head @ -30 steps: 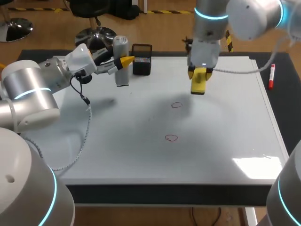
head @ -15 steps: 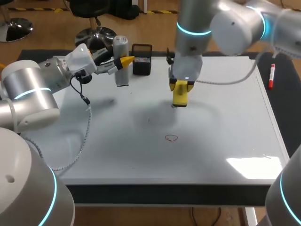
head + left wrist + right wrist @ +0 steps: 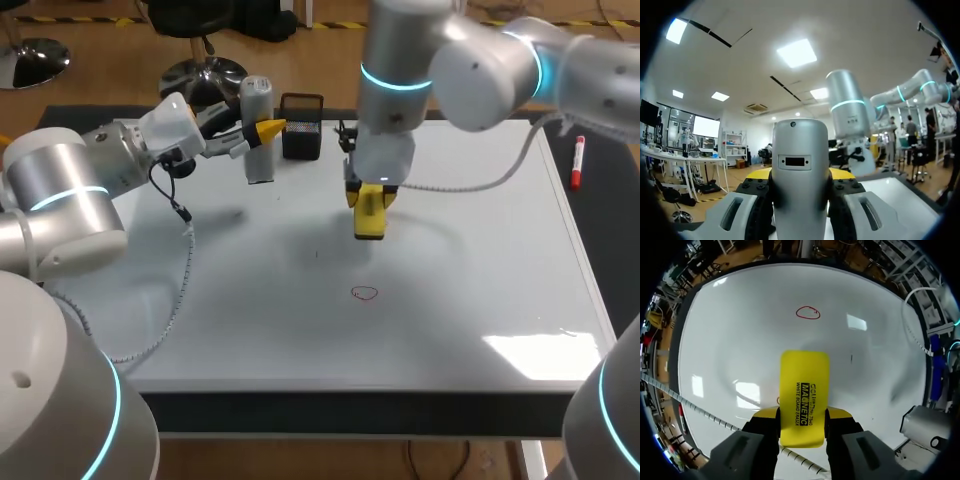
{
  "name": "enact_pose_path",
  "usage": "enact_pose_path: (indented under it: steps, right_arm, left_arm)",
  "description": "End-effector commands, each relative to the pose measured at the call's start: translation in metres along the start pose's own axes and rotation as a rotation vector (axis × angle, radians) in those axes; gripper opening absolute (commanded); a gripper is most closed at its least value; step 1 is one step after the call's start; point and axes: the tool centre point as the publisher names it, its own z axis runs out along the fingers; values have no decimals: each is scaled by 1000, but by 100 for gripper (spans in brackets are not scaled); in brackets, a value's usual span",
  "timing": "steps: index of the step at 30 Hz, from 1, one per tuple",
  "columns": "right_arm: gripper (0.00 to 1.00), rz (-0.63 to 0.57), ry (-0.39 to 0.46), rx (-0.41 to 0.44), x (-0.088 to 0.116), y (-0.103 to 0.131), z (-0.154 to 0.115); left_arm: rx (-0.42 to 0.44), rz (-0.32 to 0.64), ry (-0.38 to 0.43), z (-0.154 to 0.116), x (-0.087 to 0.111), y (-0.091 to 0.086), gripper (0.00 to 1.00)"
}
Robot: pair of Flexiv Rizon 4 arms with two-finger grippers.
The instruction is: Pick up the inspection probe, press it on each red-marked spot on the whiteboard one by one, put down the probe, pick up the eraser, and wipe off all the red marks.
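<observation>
A grey inspection probe [image 3: 258, 128] is upright in the air above the back left of the whiteboard [image 3: 480, 250], and my left gripper [image 3: 264, 130] is shut on it. In the left wrist view the probe [image 3: 800, 165] fills the space between the fingers of the left gripper [image 3: 800, 176]. My right gripper [image 3: 368, 194] is shut on a yellow eraser [image 3: 369, 215], which is in the air above the board near its middle. One red mark [image 3: 365, 293] shows in front of the eraser. In the right wrist view the eraser [image 3: 804, 395] sticks out from the right gripper [image 3: 802, 416], with the red mark [image 3: 807, 313] ahead of it.
A black box [image 3: 301, 127] stands at the board's back edge, just right of the probe. A red marker [image 3: 577, 163] lies off the board's right edge. A cable [image 3: 470, 182] hangs from my right arm over the board.
My right arm has carried the eraser left and toward the front, over the upper red mark, which no longer shows. The left arm and the probe have not moved.
</observation>
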Motion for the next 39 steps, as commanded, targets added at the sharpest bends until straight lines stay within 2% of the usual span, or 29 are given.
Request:
enact_pose_path:
  steps: [1, 9, 15, 39]
  right_arm:
    - [0, -16, 13, -9, -4, -6, 4]
    - [0, -31, 12, -15, -11, -10, 8]
    - [0, -39, 0, -30, -17, -5, 14]
    - [0, -71, 4, -66, -17, 0, 32]
  left_arm:
    - [3, 2, -2, 1, 0, 0, 0]
    - [3, 2, -2, 1, 0, 0, 0]
    - [3, 2, -2, 1, 0, 0, 0]
    - [3, 2, -2, 1, 0, 0, 0]
